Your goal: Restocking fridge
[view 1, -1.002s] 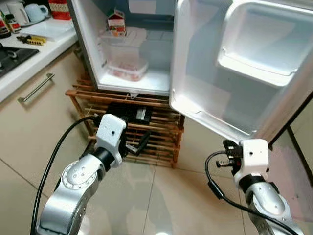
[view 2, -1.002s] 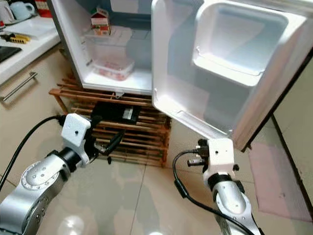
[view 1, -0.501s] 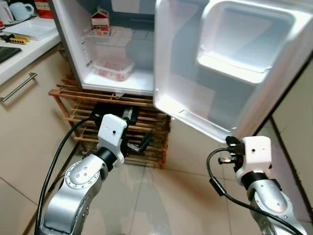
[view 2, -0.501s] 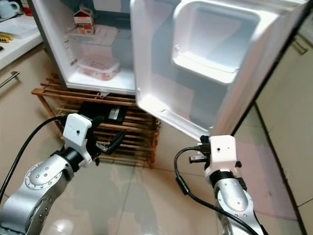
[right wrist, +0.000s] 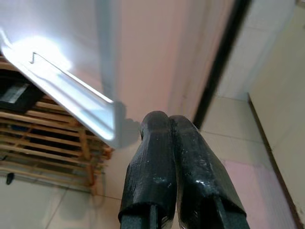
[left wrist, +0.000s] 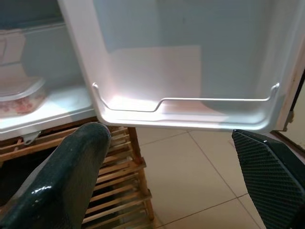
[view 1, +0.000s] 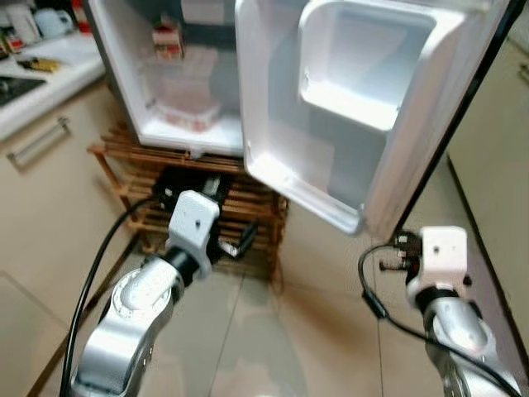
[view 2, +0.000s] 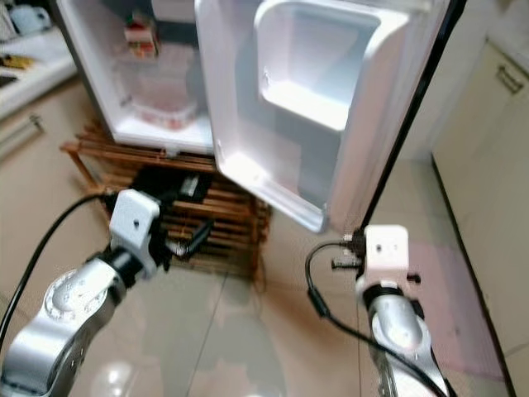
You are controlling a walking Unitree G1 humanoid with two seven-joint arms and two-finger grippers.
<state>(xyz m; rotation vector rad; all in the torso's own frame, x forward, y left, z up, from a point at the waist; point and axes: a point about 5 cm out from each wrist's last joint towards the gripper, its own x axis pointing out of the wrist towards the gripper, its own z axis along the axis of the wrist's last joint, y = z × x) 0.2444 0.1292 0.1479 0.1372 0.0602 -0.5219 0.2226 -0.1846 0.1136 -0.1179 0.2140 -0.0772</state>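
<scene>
One small fridge (view 1: 124, 74) on a wooden slatted rack (view 1: 256, 207), door (view 1: 347, 107) swung wide open toward the robot, door shelves bare. Inside the cabinet, on the lower shelf, a clear lidded container (view 1: 188, 116) with something pinkish in it; higher up, at the back, a small red and white carton (view 1: 167, 41). On the rack just under the fridge, a flat black device (view 1: 194, 184). Off to the robot's left, a pale table (view 1: 41, 74) with a few small blurred items on it, too smeared to name. Pale tiled floor (view 1: 273, 347) below both arms.

Left gripper (view 1: 235, 246) held low before the rack, fingers (left wrist: 71, 171) spread wide and carrying nothing, aimed at the bottom edge of the door in the left wrist view. Right gripper (right wrist: 172, 138) low beside the door's outer edge, fingers pressed together, also carrying nothing.

Judged from this: opening step done, fridge ready to receive goods, two items already inside. No item for restocking in either gripper, so fetching and placing apparently left to do, with plenty of free room on the door shelves and in the cabinet.
</scene>
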